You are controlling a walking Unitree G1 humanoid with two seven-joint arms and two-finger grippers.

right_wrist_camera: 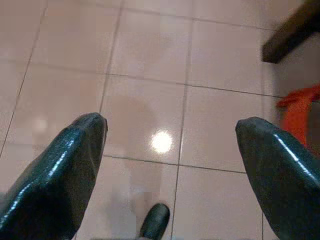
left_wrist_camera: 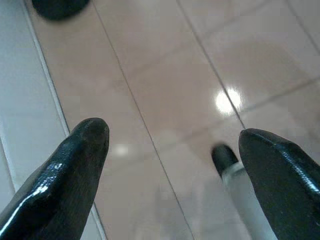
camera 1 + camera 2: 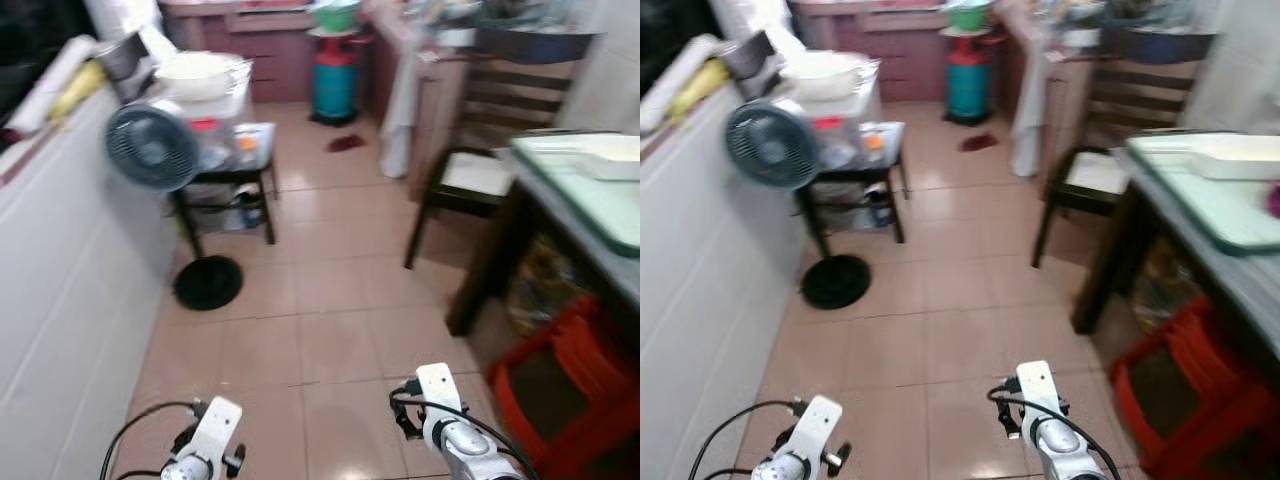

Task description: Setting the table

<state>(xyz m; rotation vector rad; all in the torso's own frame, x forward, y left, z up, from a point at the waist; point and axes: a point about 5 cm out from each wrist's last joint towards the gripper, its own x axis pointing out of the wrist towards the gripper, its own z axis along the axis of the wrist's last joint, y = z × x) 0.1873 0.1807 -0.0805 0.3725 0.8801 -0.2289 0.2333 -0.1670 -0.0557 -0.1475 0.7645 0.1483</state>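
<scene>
The left gripper point(image 2: 170, 150) hangs low over the tiled floor point(image 3: 330, 300) with its two black fingers spread wide and nothing between them. The right gripper point(image 1: 170, 145) hangs the same way, fingers parted and empty above the pinkish tiles. Both silver arms show at the lower edge of the head views, the left arm point(image 3: 205, 445) and the right arm point(image 3: 450, 430), each trailing black cable.

To the robot's right stands the dining table point(image 3: 580, 215), its top covered by a pale green sheet. A white rectangular tray point(image 3: 1230, 152) lies on it near the far end; what it holds cannot be made out. A dark wooden chair point(image 3: 480, 150) with a light seat is drawn up at the table's far end, and a red plastic stool point(image 3: 560, 380) sits under the near edge.

To the left a blue-grey pedestal fan point(image 3: 152, 147) stands on a round black base, just before a dark chair used as a stand. On a clear plastic box on that chair rests a large white bowl point(image 3: 195, 72); its contents are hidden. Further back a teal gas cylinder point(image 3: 335, 85) stands against the cabinets.
</scene>
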